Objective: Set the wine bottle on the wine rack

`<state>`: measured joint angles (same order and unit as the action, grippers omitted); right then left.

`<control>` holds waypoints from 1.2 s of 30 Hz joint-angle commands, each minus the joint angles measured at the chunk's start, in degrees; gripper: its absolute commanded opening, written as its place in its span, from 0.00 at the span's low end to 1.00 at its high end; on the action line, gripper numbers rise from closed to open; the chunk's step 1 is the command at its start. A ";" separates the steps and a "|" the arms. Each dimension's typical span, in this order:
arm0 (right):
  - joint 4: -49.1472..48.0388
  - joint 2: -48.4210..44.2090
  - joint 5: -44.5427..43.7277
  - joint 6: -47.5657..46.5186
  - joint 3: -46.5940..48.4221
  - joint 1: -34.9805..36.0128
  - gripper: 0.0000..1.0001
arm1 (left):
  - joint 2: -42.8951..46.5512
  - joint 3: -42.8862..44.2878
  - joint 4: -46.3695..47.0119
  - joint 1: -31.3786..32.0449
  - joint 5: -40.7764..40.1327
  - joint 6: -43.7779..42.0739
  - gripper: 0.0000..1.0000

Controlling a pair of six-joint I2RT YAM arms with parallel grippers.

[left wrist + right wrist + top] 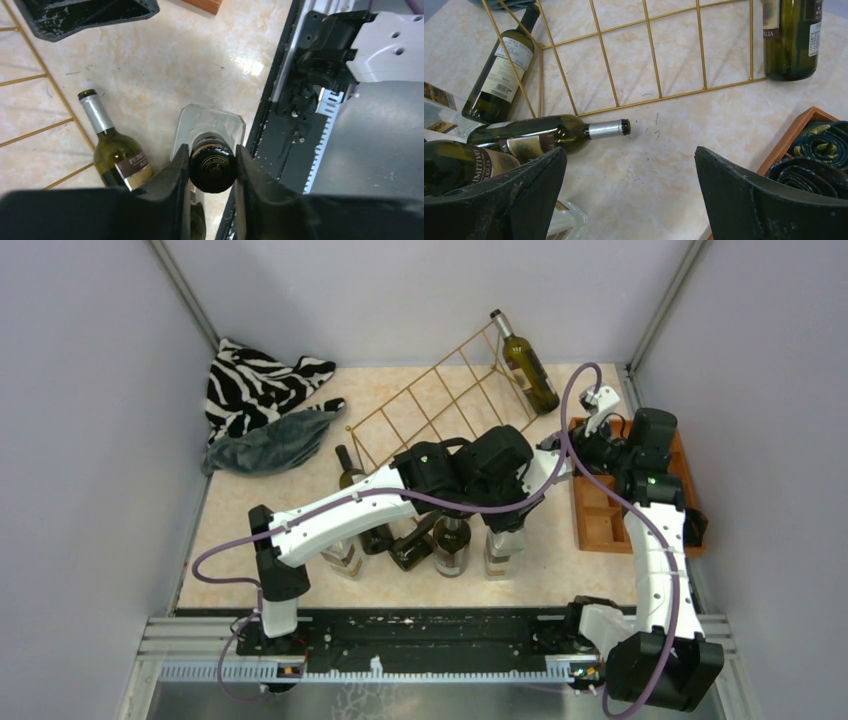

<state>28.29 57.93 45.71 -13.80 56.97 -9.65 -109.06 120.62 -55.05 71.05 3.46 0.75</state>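
Observation:
The gold wire wine rack (pixel 440 400) lies at the back of the table, with one green bottle (pixel 528 368) resting on its right end. My left gripper (pixel 212 151) is shut on the black-capped neck of a clear, square-shouldered wine bottle (pixel 212 172). That bottle stands upright near the front edge (pixel 503 552), below my left gripper (pixel 505 522). My right gripper (pixel 631 152) is open and empty above bare table, between the rack (pixel 649 60) and the orange tray. In the top view my right gripper (pixel 570 445) is beside the tray.
A silver-capped bottle (pixel 554 135) lies on the table by the rack's front; it also shows in the left wrist view (pixel 117 155). More bottles stand or lie at front centre (pixel 452 545) (pixel 345 555) (pixel 350 475). An orange tray (pixel 600 515) holds rolled ties. Cloths (pixel 265 405) lie at back left.

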 commanded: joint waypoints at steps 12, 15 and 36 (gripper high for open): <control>0.21 -0.67 0.12 -3.70 2.51 -0.59 0.99 | 3.73 0.70 15.50 -2.17 1.83 -2.87 0.00; 0.62 -0.27 -1.23 -4.03 3.53 -0.63 0.99 | 3.74 0.91 16.77 -3.99 4.18 -2.22 0.00; 1.92 1.19 -1.82 -5.39 6.00 -0.63 0.98 | -0.35 2.52 26.45 -18.71 24.77 6.67 0.00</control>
<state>29.61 60.31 39.27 -16.80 61.08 -9.67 -109.38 119.90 -38.59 54.02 21.61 3.97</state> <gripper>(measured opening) 0.985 0.381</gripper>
